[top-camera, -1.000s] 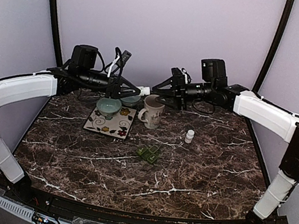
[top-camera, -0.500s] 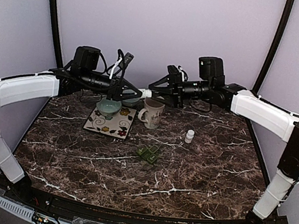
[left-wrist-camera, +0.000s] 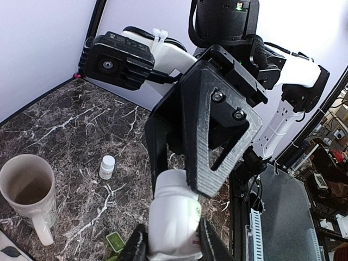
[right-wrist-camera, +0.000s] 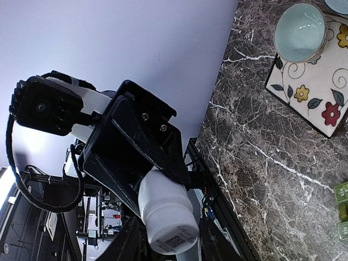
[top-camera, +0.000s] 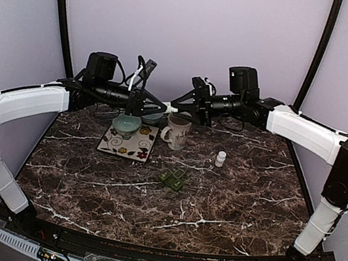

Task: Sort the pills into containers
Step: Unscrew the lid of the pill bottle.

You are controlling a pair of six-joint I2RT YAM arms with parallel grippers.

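A white pill bottle (top-camera: 169, 107) hangs in mid-air above the back of the table. My left gripper (top-camera: 162, 107) is shut on its body, seen low in the left wrist view as the bottle (left-wrist-camera: 173, 215) between my left gripper's (left-wrist-camera: 172, 242) dark fingers. My right gripper (top-camera: 177, 107) comes from the opposite side. Its fingers stand on either side of the bottle's cap end (right-wrist-camera: 167, 217), close to it with a slight gap, so the right gripper (right-wrist-camera: 168, 239) reads as open. No loose pills show.
Below the grippers stand a cream mug (top-camera: 176, 131) and a pale green bowl (top-camera: 126, 124) on a floral tile (top-camera: 128, 143). A small white bottle (top-camera: 221, 158) stands to the right. A green pill organizer (top-camera: 173, 179) lies mid-table.
My right gripper has slid left over the bottle's cap end and its jaws have narrowed. The left gripper still holds the bottle in nearly the same place.
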